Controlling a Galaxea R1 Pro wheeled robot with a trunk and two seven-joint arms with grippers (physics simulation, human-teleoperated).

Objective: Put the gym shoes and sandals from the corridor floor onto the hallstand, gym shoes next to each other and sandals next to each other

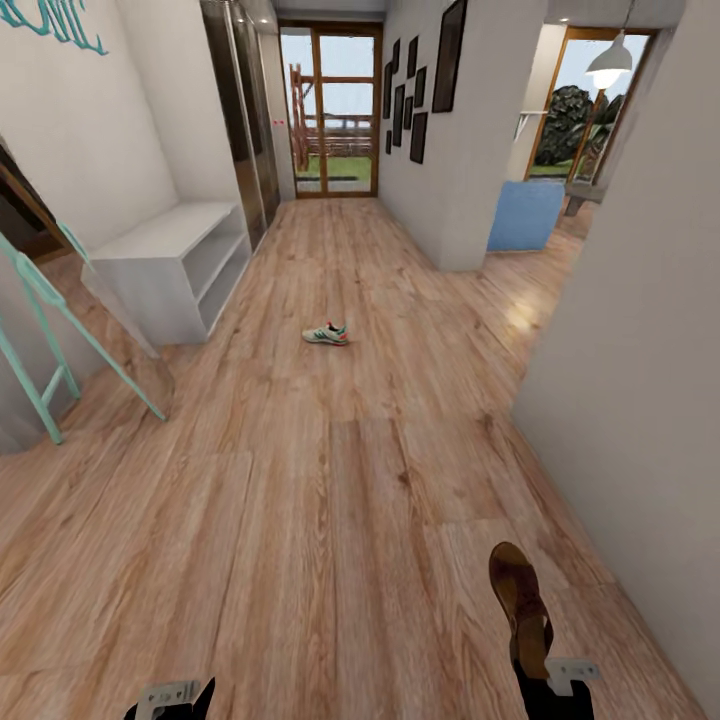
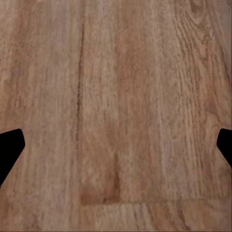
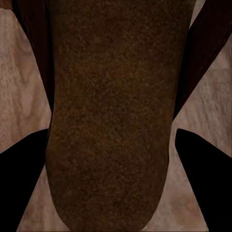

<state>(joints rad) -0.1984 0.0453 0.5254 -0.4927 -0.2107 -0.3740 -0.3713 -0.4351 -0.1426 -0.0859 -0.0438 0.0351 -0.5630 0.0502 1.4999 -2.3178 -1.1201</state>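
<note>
I have a brown sandal (image 1: 520, 600) clamped in my right gripper (image 1: 545, 672), low at the right of the head view; its suede-looking tan footbed (image 3: 111, 121) is grainy and matte with a rounded end, and the dark fingers (image 3: 29, 169) sit against both of its sides. My left gripper (image 2: 116, 150) is released, its black fingertips (image 2: 9, 150) spread far apart over bare corridor floor (image 1: 300, 520), a light brown plank laminate with long streaky grain and a few seams.

One gym shoe (image 1: 326, 334), white with green striping and an orange heel, lies on its own in the middle of the floor well ahead of me, with open planks all round it. Left of it stands a low pale grey-white unit (image 1: 180, 262) with two open levels and square edges, against the white wall. Leaning teal poles (image 1: 60, 340) cross the near-left. The passage runs on to a wood-framed glass door (image 1: 330, 110); a wall corner (image 1: 470, 240) juts in on the right, and a plain wall closes my right side.
</note>
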